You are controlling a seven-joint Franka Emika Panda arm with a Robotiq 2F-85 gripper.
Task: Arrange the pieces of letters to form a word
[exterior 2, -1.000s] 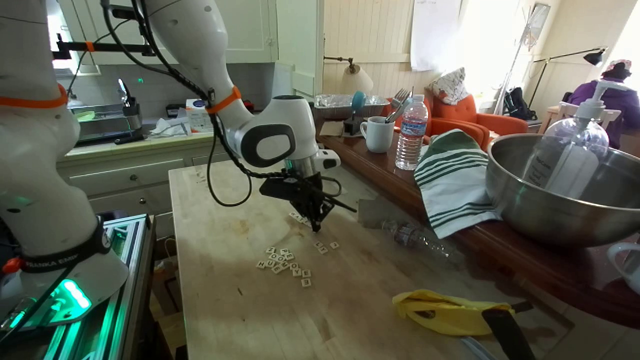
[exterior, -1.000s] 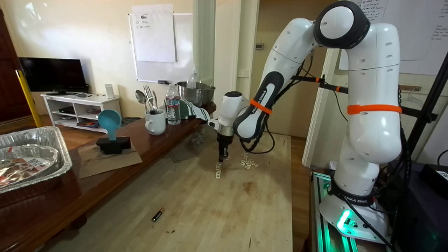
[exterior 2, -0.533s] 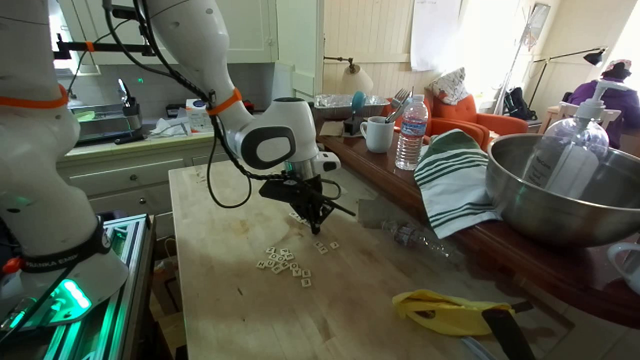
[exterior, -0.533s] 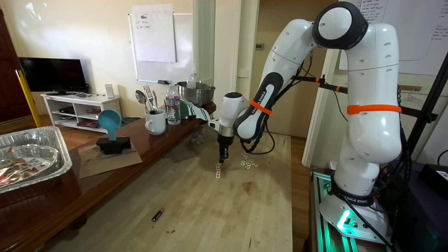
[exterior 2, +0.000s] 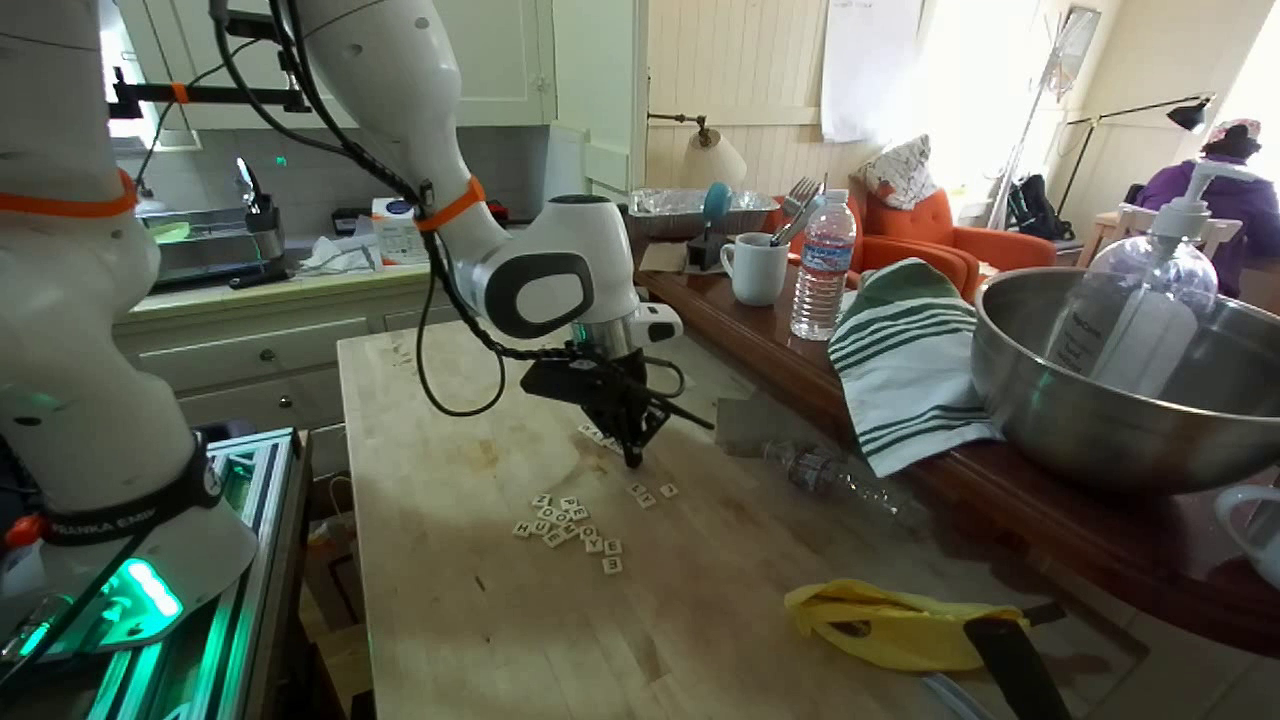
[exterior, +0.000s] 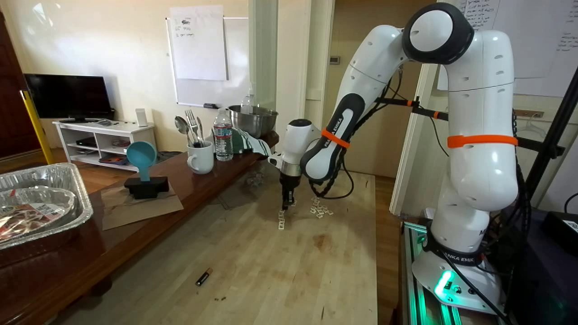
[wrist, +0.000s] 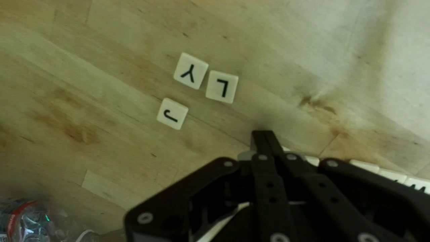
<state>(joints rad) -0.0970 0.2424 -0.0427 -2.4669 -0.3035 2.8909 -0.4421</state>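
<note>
The letter pieces are small cream square tiles on the light wood table. In the wrist view, a Y tile (wrist: pixel 190 70), an L tile (wrist: pixel 221 86) and a J tile (wrist: pixel 172 113) lie ahead of my fingertips. A row of tiles (wrist: pixel 418 185) runs from the right edge and is partly hidden by my gripper (wrist: pixel 263 132). The row also shows in both exterior views (exterior: pixel 281 221) (exterior 2: pixel 592 433). A loose tile cluster (exterior: pixel 319 210) (exterior 2: pixel 560 520) lies apart. My gripper (exterior: pixel 285 207) (exterior 2: pixel 632 463) points down at the row's end, fingers together, with nothing visible between them.
A clear plastic bottle (exterior 2: pixel 835 480) lies on the table by the raised brown counter (exterior: pixel 135 225). A yellow object (exterior 2: pixel 900 625) and a battery (exterior: pixel 203 276) also lie on the table. A mug (exterior: pixel 200 158), water bottle (exterior: pixel 223 140) and metal bowl (exterior 2: pixel 1140 400) stand on the counter.
My gripper has stayed still at the end of the row. The tiles show no visible movement.
</note>
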